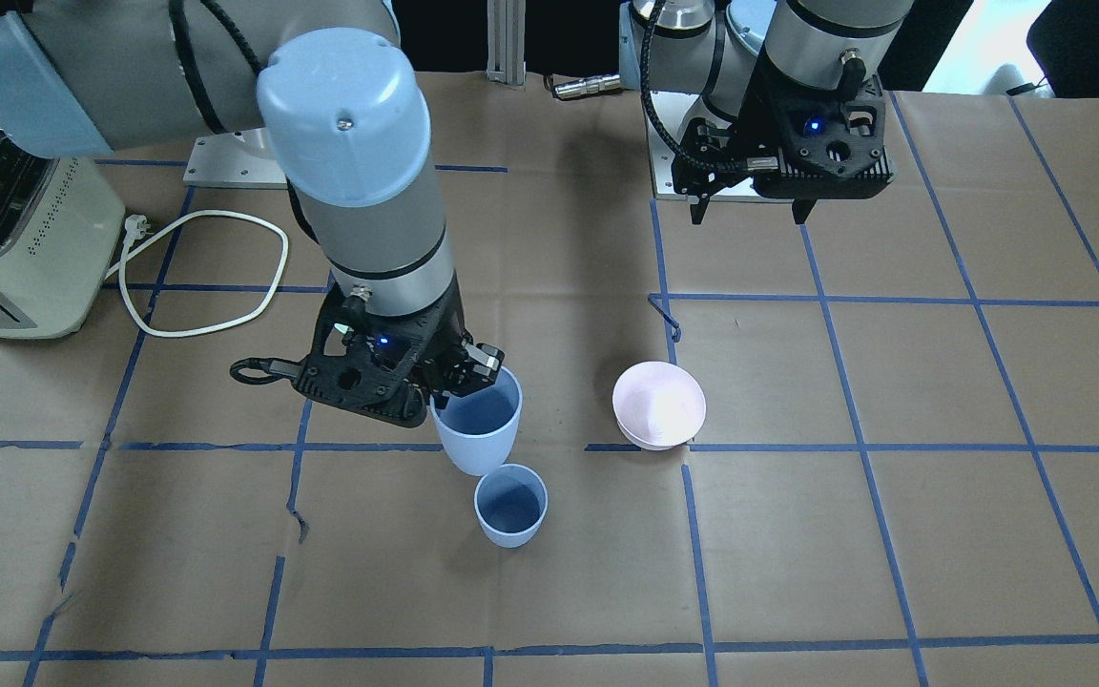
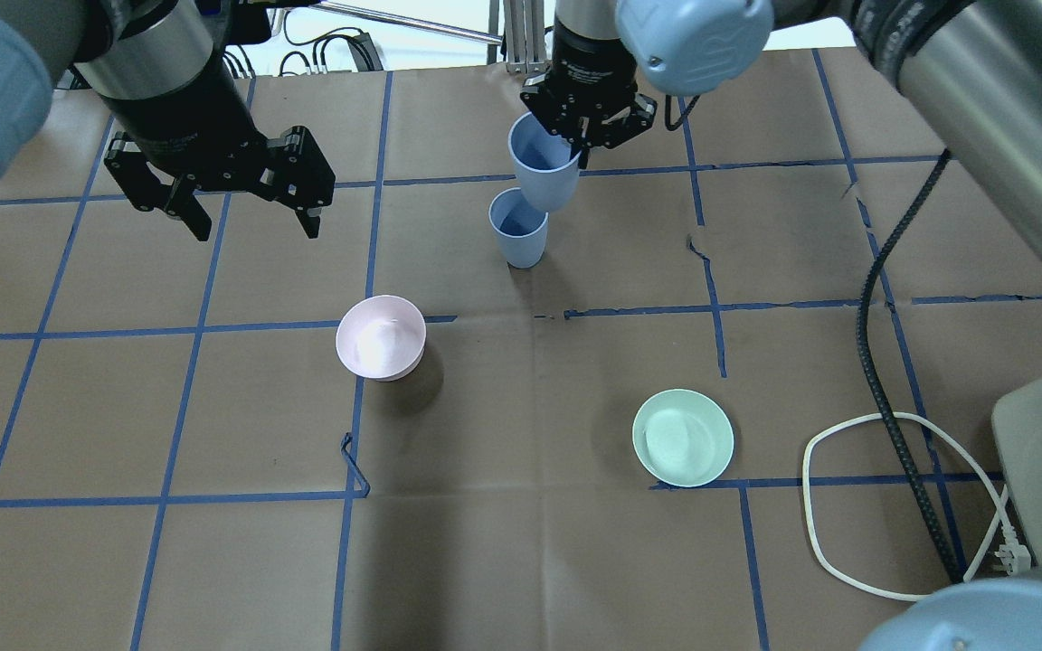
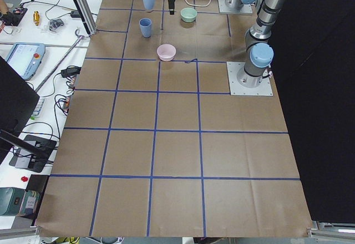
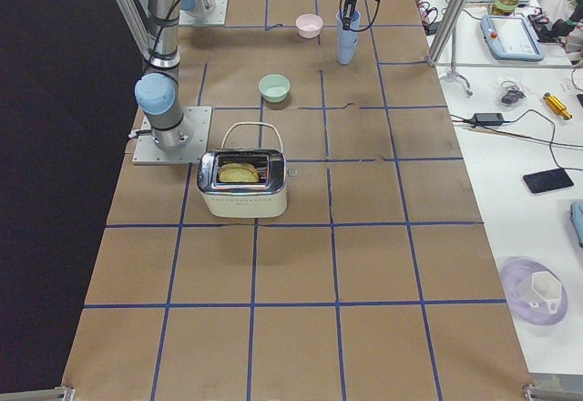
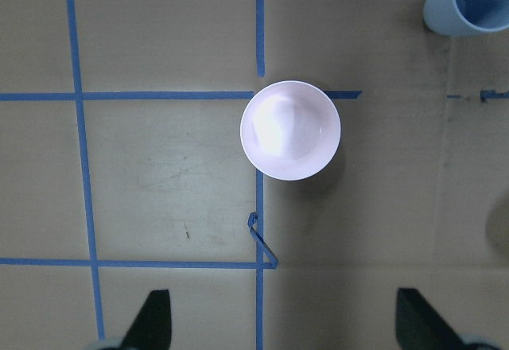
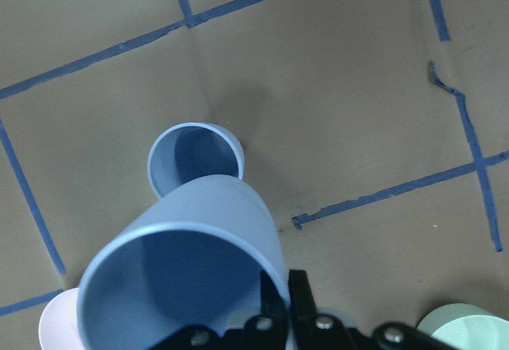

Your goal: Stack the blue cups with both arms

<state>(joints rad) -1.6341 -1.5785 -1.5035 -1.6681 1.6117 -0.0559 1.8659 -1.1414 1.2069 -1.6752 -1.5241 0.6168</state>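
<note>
blue cup (image 1: 478,426) in right fingers (image 1: 479,366)

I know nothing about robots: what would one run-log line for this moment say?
right gripper: shut on lifted cup | above standing cup, not nested | left gripper: open, empty

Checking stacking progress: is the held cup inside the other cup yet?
Out. The held cup hangs in the right hand above the standing cup; the left-side view shows a gap between them.
</note>
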